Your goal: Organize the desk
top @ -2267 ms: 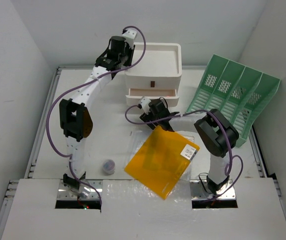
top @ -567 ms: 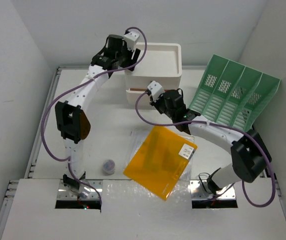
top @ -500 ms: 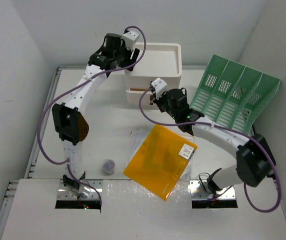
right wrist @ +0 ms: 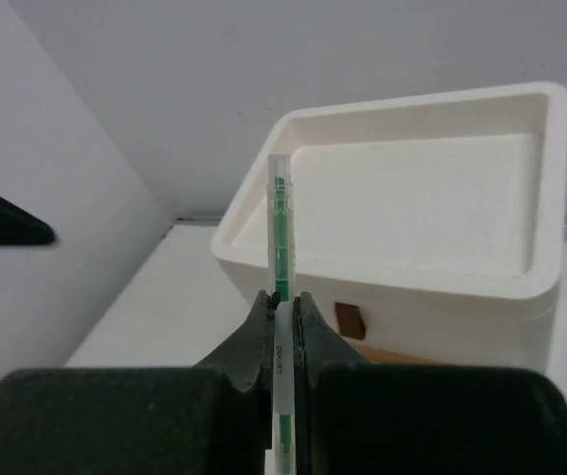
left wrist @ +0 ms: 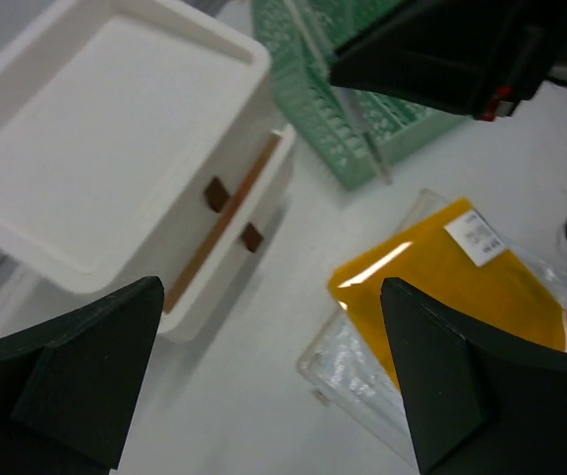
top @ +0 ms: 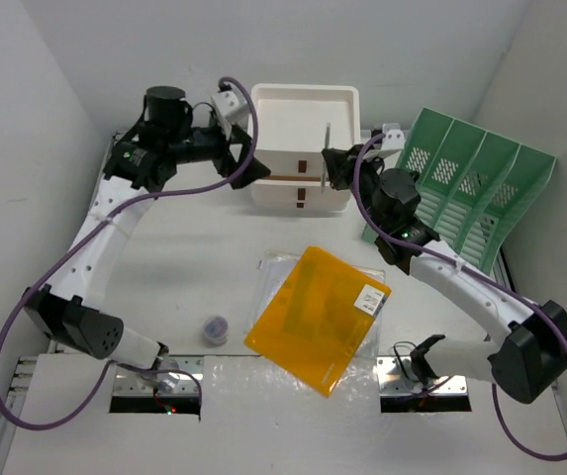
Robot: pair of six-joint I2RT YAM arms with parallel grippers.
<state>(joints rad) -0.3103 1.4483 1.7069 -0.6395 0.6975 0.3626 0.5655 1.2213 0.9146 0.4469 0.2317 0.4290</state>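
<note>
Desk (top: pixel 189 252) below right pincer (top: pixel 330 170) with pen (right wrist: pixel 280 233)

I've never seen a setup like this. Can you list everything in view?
Desk: one, white, under everything.
Drawer box: one, white, far middle.
File rack: one, green, far right.
Folder: one, orange, near middle.
Clear sleeve: one, transparent, under the folder.
Small round object: one, purplish, near left.
Pen: one, green and white, upright in right gripper.
Left gripper: black, open, by the drawer box.
Right gripper: black, shut on pen.
</note>
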